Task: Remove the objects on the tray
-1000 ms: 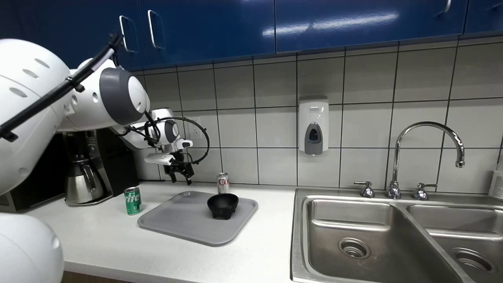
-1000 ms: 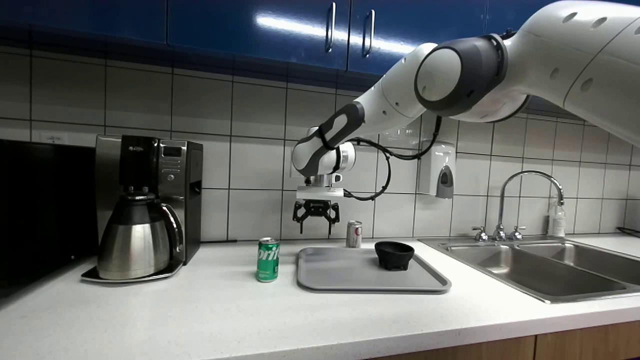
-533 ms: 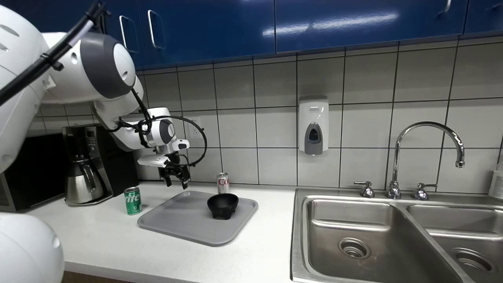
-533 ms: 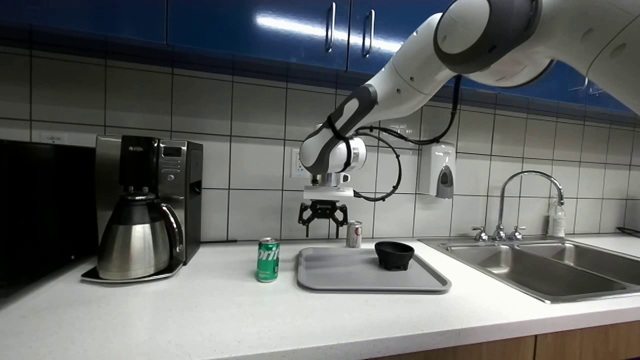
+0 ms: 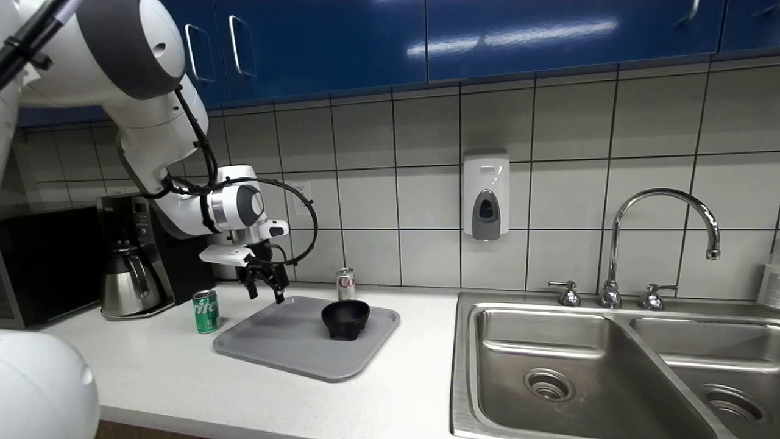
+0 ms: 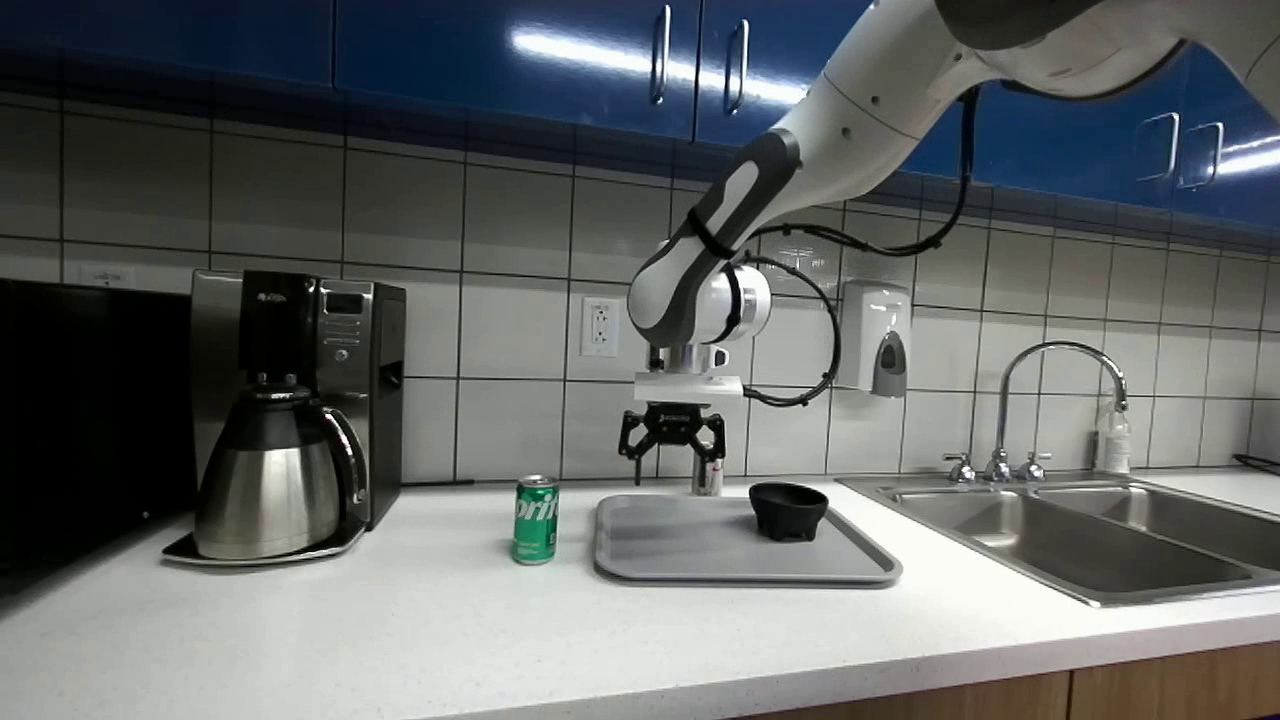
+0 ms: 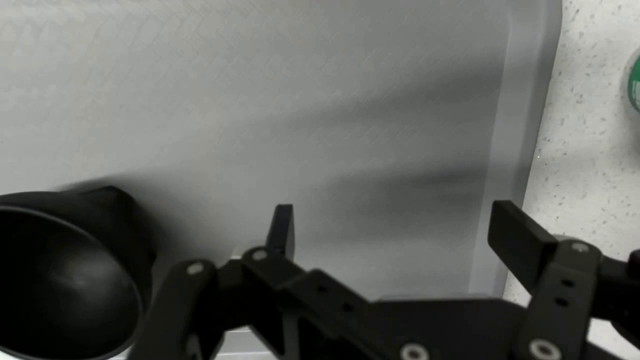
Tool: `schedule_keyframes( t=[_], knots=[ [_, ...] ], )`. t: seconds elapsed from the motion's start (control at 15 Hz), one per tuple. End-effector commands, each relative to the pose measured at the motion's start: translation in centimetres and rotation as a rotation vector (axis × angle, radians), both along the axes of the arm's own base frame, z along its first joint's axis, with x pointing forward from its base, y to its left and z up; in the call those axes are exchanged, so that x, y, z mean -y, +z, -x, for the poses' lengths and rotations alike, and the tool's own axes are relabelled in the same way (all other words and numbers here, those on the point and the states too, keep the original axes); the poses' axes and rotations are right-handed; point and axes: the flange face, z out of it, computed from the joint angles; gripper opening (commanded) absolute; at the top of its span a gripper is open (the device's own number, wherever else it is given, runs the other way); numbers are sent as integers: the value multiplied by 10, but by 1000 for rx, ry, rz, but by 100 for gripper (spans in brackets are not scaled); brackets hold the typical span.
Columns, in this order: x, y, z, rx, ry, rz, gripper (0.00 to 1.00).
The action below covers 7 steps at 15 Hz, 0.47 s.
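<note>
One tray [image 6: 680, 542] between coffeemaker [image 6: 300, 345] and sink [image 6: 1070, 545]

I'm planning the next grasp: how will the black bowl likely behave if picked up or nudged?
The bowl is probably stiff, given its clean round rim. Standing on stubby feet, it would likely slide across the tray, not roll. Being wider on top, it might tip if pushed high.
</note>
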Motion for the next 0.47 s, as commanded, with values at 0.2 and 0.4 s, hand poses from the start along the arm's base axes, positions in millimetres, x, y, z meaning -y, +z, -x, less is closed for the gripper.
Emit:
schedule_keyframes(
  t=[0.2, 0.4],
  knots=[
    [-1, -4, -1, -5, 1, 2, 100],
    [-1, -3, -1, -5, 0, 1, 100]
  ],
)
